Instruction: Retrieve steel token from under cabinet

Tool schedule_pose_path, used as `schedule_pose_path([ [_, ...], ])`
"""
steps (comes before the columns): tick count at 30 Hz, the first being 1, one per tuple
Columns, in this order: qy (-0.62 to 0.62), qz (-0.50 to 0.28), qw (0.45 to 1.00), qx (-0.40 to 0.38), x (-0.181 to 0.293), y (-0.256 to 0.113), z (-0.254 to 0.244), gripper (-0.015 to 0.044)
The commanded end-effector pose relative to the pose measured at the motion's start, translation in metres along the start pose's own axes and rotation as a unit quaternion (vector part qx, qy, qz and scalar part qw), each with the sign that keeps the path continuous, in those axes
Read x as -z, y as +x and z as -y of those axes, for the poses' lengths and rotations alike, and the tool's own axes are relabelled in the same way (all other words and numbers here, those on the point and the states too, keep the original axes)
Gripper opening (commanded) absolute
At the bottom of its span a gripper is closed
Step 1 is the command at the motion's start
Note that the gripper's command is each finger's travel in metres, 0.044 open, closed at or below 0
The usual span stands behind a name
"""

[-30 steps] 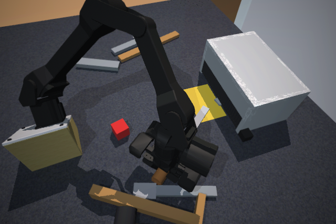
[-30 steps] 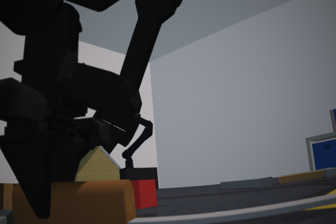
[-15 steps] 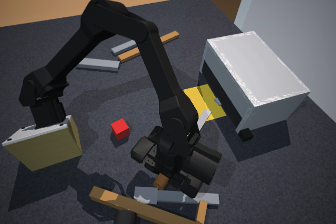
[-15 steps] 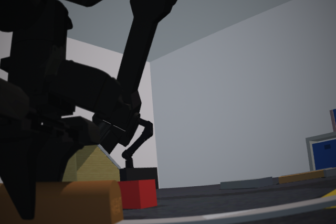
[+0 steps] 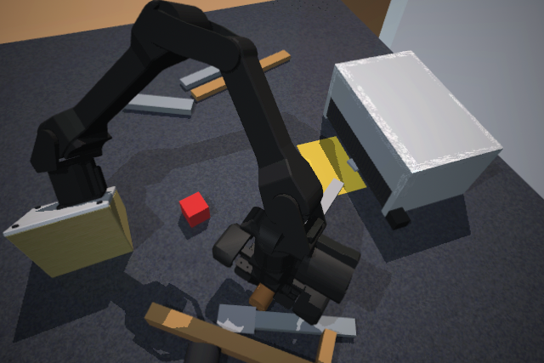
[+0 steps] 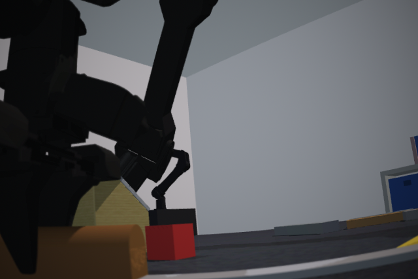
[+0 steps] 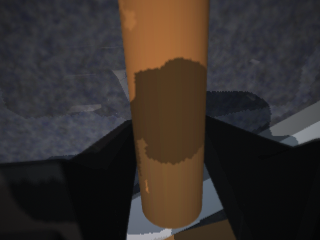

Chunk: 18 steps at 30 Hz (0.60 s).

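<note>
My gripper (image 5: 269, 281) (image 7: 165, 126) is shut on the orange cylindrical handle (image 5: 261, 297) (image 6: 87, 249) (image 7: 167, 40) of a tool. The tool's thin pale strip (image 5: 332, 194) (image 6: 270, 267) reaches from the handle side toward the cabinet, its end over the near edge of the yellow marked area (image 5: 317, 159) in the top view. A small flat grey piece (image 5: 353, 164), apparently the token, shows at the area's cabinet-side edge, in shadow before the vent slots of the white cabinet (image 5: 439, 108). I cannot tell whether it is wholly inside. The arm hides part of the strip.
A red cube (image 5: 195, 212) (image 6: 170, 242) stands between the arm's wedge-shaped base (image 5: 74, 240) and the gripper. Grey bars (image 5: 286, 322) and a long orange bar (image 5: 211, 332) lie close beside the handle's end. More bars (image 5: 162, 104) lie at the back. A black block (image 5: 398, 218) sits at the cabinet's corner.
</note>
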State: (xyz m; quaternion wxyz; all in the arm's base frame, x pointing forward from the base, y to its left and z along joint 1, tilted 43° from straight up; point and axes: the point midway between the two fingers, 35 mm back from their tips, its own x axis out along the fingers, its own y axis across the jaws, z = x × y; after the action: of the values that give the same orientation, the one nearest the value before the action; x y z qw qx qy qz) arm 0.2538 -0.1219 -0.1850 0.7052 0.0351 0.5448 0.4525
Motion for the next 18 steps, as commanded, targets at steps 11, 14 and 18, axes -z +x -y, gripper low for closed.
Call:
schedule_pose_path([
  [11,0.053,-0.001,0.999,0.006,0.0029,-0.003,0.0038,0.0],
  [14,0.059,-0.001,0.998,0.006,-0.001,-0.003,0.0044,0.0],
  [18,0.068,-0.001,0.998,0.006,-0.0062,-0.0029,0.0052,0.0],
])
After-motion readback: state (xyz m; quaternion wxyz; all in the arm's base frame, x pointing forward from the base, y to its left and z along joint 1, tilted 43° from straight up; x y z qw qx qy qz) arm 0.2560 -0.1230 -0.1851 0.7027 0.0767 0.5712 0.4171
